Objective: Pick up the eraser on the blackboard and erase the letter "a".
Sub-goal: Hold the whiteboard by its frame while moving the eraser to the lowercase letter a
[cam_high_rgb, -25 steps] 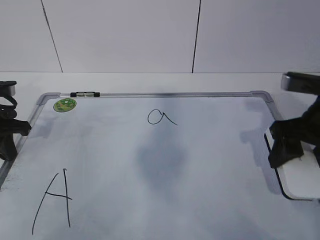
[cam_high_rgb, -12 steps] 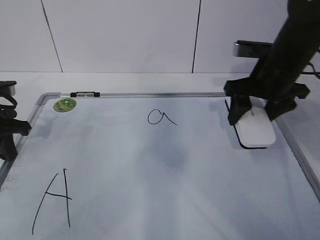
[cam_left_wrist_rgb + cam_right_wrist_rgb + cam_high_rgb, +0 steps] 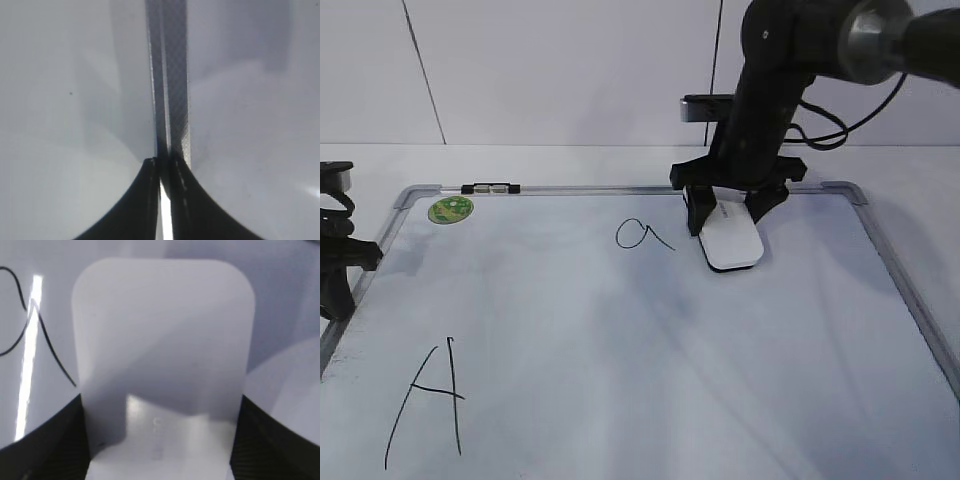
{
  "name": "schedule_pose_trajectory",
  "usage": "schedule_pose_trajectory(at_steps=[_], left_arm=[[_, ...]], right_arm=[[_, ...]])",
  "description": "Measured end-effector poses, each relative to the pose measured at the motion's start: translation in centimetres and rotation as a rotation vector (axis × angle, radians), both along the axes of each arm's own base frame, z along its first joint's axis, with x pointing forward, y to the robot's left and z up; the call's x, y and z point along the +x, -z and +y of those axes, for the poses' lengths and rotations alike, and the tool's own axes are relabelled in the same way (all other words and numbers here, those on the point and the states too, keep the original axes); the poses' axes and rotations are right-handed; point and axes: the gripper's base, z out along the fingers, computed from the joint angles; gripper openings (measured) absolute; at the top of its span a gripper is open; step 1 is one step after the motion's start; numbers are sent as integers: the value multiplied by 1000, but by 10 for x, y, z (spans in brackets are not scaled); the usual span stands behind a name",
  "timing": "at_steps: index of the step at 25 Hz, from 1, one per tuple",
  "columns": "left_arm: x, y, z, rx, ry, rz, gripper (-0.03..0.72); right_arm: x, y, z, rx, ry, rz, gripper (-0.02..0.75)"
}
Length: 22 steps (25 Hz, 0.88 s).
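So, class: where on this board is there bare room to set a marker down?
Free: the blackboard right of the big "A" and below the eraser. Crowded: around the letter "a", where the right gripper holds the eraser.

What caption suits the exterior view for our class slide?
Right gripper holds the eraser on the blackboard, just right of the letter "a".

My right gripper (image 3: 728,212) is sitting over the eraser (image 3: 731,241), which is lying on the blackboard (image 3: 620,350) just right of the letter "a" (image 3: 642,235). My left gripper (image 3: 335,270) is resting at the board's left edge.
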Motion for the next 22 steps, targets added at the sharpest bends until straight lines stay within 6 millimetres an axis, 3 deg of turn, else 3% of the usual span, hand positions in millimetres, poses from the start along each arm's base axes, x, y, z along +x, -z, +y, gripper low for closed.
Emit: schedule_pose_trajectory(at_steps=[5, 10, 14, 22], left_arm=[[0, 0, 0, 0, 0, 0, 18], [0, 0, 0, 0, 0, 0, 18], [0, 0, 0, 0, 0, 0, 18], [0, 0, 0, 0, 0, 0, 19]], right_arm=[[18, 21, 8, -7, 6, 15, 547], [27, 22, 15, -6, 10, -8, 547], [22, 22, 31, -44, -32, -31, 547], [-11, 27, 104, -18, -184, -57, 547]])
